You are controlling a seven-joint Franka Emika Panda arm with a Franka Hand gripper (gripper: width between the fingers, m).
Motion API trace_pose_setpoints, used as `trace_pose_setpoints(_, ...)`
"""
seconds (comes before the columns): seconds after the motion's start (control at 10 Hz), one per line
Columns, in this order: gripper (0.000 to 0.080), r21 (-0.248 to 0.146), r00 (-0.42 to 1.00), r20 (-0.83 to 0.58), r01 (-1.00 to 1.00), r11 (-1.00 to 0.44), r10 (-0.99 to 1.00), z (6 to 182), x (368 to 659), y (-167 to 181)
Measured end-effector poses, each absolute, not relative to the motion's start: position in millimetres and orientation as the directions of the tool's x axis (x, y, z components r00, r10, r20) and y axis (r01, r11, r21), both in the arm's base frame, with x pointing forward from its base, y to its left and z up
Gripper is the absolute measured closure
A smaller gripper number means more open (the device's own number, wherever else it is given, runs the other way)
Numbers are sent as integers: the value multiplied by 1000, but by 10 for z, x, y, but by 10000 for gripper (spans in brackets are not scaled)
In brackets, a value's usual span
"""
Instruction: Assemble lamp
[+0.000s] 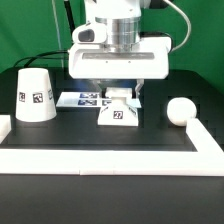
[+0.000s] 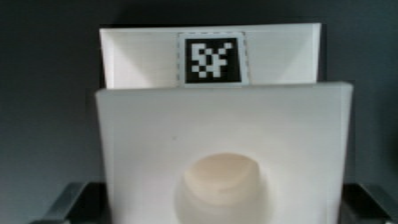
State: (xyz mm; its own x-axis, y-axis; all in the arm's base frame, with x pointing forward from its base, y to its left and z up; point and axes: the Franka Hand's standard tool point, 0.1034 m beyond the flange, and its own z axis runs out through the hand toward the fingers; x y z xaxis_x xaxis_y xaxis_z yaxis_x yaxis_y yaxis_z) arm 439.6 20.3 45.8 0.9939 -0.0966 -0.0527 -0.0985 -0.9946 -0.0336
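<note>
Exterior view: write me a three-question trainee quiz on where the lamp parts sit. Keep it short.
1. True or false: the shade stands on the exterior view's left of the base.
2. Pick one. The bulb is: A) on top of the shade; B) lying alone on the exterior view's right; C) seated in the base.
3. Fill in: the gripper hangs directly over the ____.

Key: 1 true; 2 B; 3 base.
</note>
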Motion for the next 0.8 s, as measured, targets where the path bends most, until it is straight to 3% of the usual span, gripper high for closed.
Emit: trace_pose_setpoints(0.8, 263, -52, 997, 41, -64, -997, -66, 470, 5258, 377)
